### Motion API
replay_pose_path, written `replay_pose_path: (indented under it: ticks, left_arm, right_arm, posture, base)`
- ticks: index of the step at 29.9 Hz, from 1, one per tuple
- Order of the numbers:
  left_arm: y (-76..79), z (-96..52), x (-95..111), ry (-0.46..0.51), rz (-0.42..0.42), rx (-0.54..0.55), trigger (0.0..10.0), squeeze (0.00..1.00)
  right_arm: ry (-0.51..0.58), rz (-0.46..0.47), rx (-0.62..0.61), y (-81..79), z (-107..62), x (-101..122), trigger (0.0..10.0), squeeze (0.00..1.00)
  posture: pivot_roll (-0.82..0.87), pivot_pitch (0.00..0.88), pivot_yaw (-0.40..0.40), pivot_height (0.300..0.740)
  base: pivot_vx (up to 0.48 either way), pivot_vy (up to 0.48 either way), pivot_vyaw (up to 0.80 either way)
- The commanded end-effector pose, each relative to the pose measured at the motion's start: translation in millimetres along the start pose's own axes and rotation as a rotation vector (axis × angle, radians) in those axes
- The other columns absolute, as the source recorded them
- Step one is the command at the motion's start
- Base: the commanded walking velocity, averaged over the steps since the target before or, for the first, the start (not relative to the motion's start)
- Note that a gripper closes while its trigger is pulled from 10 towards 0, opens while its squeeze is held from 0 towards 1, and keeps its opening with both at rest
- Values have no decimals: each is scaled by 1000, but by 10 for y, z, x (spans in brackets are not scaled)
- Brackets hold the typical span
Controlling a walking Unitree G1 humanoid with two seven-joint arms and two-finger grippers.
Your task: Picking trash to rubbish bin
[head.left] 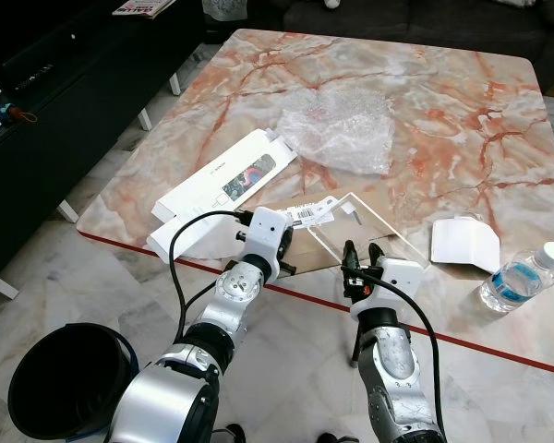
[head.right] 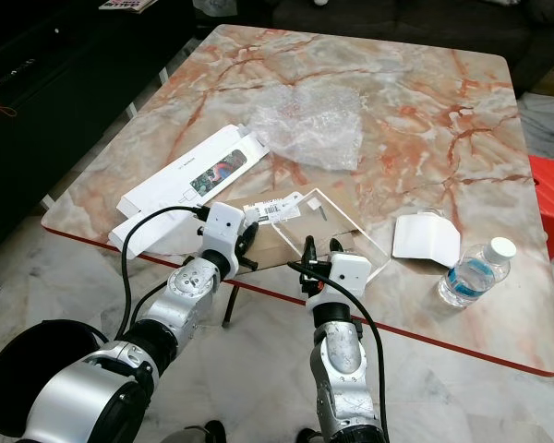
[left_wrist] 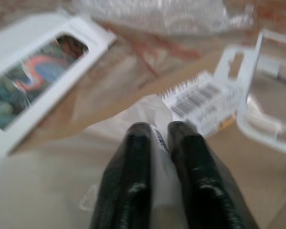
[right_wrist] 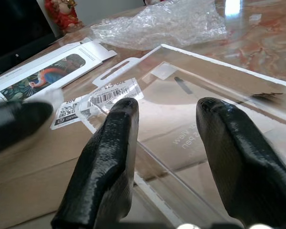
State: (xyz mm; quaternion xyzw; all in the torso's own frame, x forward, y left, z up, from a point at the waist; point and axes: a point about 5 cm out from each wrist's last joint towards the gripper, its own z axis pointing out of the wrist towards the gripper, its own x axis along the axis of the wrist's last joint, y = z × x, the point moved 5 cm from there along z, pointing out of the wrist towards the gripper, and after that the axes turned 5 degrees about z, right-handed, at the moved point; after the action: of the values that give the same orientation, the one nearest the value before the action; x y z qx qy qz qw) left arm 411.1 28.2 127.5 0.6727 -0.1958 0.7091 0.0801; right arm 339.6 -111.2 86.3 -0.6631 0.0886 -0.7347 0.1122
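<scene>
Here we stand at the near edge of a square marble table [head.left: 462, 111], its glossy top veined in orange and grey, with a thin red rim. Our left gripper [left_wrist: 157, 138] has its two black fingers pinched together on a thin white sheet of wrapping [left_wrist: 150, 112] that lies over a flat brown piece of cardboard [right_wrist: 33, 181] by the table's front edge. Our right gripper [right_wrist: 167, 129] sits just beside it with its fingers spread apart, one on each side of the raised edge of a clear plastic box [right_wrist: 200, 86], rigid and rectangular, tilted up off the cardboard; we cannot tell whether the fingers touch it. A barcode label [left_wrist: 198, 98] lies near the box's hang tab.

Further left on the table lies a long white carton [head.left: 226, 177] with a colourful window. Behind the box, a crumpled sheet of bubble wrap [head.left: 342, 125] gleams. To the right rest a folded white card [head.left: 463, 243] and, near the table's right corner, a small water bottle [head.left: 522, 274] standing upright. The round black rubbish bin [head.left: 65, 380] stands on the pale tiled floor [head.left: 295, 351] at our lower left, well apart from the table's trash.
</scene>
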Motion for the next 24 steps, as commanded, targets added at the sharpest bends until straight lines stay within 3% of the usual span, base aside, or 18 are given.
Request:
replay_pose_path:
  ticks: [1, 9, 15, 16, 17, 18, 24]
  left_arm:
    - [-26, 1, 57, 28, -18, 16, 0, 0]
    - [-117, -21, 448, 182, -32, 53, 0, 0]
    - [-245, -73, 688, 280, 11, 99, 78, 0]
    - [-275, -85, 722, 298, 22, 112, 4000, 0]
    - [-275, -85, 722, 298, 22, 112, 4000, 0]
    - [-328, -109, 763, 318, 47, 136, 10000, 0]
    - [-447, -189, 725, 308, 89, 203, 10000, 0]
  right_arm:
    - [-47, 102, -2, -233, -96, -163, 10000, 0]
    - [-42, 100, 2, -235, -39, -144, 10000, 0]
    - [-33, 96, 12, -249, 12, -114, 10000, 0]
    - [-30, 95, 11, -242, 26, -103, 10000, 0]
    - [-30, 95, 11, -242, 26, -103, 10000, 0]
    - [-18, 90, 6, -219, 55, -69, 10000, 0]
    - [20, 79, -1, -171, 127, 46, 10000, 0]
  posture:
    - [85, 136, 33, 740]
    - [99, 124, 35, 740]
    - [112, 109, 34, 740]
    - [117, 102, 34, 740]
    - [117, 102, 34, 740]
    - [119, 93, 33, 740]
    - [123, 80, 32, 740]
  base:
    - [0, 0, 0]
    - [0, 0, 0]
    - [0, 0, 0]
    - [0, 0, 0]
    - [0, 0, 0]
    - [0, 0, 0]
    - [0, 0, 0]
